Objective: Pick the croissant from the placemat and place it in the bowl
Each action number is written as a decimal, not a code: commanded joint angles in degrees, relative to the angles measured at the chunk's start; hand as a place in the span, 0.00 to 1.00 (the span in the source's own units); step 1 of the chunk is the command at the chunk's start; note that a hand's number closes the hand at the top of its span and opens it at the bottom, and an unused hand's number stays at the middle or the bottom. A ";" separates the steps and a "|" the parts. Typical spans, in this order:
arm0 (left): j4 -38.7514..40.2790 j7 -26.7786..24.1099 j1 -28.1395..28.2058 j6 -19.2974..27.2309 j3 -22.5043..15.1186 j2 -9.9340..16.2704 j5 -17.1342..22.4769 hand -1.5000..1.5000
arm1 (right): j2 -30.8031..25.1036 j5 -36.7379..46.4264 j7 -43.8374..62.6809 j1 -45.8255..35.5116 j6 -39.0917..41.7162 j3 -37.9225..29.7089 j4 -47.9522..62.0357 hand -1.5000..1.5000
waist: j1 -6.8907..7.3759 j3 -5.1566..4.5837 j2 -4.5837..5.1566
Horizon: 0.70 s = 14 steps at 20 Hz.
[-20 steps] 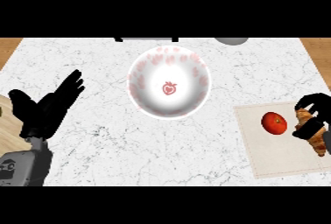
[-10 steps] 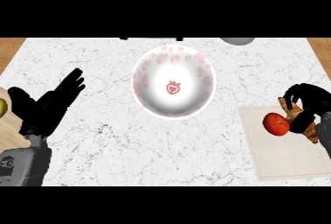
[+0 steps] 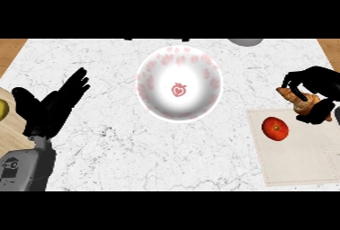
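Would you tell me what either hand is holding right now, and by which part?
The right hand is curled round the croissant, gripping its middle; both ends poke out. The left hand is open and holds nothing.

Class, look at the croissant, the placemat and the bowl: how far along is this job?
Done: the right hand has curled round the croissant and holds it at the placemat's top edge. In hand: carrying it toward the bowl. Left: placing it inside, since the bowl holds nothing yet. The tomato sits on the placemat; the left hand rests open.
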 commanded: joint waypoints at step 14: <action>-1.65 -1.68 4.83 -2.16 2.75 1.65 1.40 0.50 | -10.16 -9.73 -4.69 -5.24 16.64 -8.12 -21.53 1.00 | -2.39 -0.15 -0.88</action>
